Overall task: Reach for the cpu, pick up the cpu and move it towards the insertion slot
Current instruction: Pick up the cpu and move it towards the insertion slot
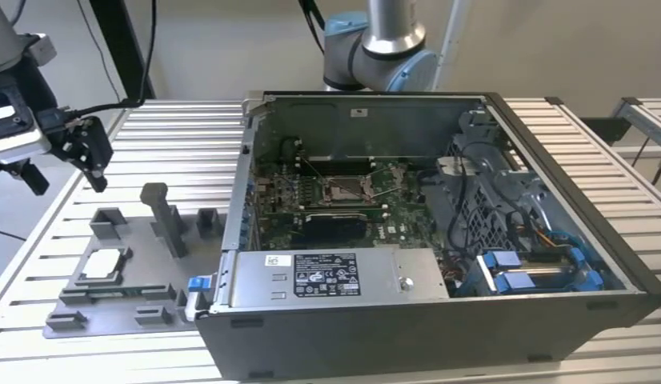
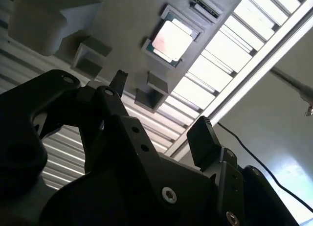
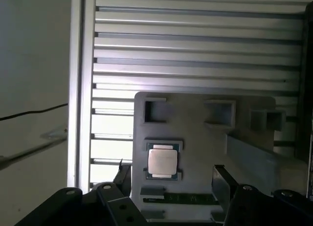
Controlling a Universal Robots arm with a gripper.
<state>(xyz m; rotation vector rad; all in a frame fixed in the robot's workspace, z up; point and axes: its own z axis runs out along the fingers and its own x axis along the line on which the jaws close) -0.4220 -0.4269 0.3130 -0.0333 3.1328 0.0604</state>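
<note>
The cpu (image 1: 104, 265) lies flat, silvery top up, in a recess of the grey plastic tray (image 1: 149, 296) at the exterior view's left. My gripper (image 1: 69, 186) hangs open and empty well above the tray, toward its far left corner. In both wrist views the cpu (image 2: 171, 38) (image 3: 163, 162) sits ahead of the gripper (image 2: 161, 111) (image 3: 171, 179), between the lines of the two spread black fingers (image 2: 119, 81), untouched. The insertion slot (image 1: 346, 188), with its shiny metal frame, is on the motherboard inside the open computer case.
The black computer case (image 1: 438, 320) stands right of the tray, its wall rising between tray and slot. Grey posts and blocks (image 1: 163, 212) stick up from the tray beside the cpu. A slatted metal table (image 1: 170, 128) carries everything. The arm's base (image 1: 374, 48) is behind the case.
</note>
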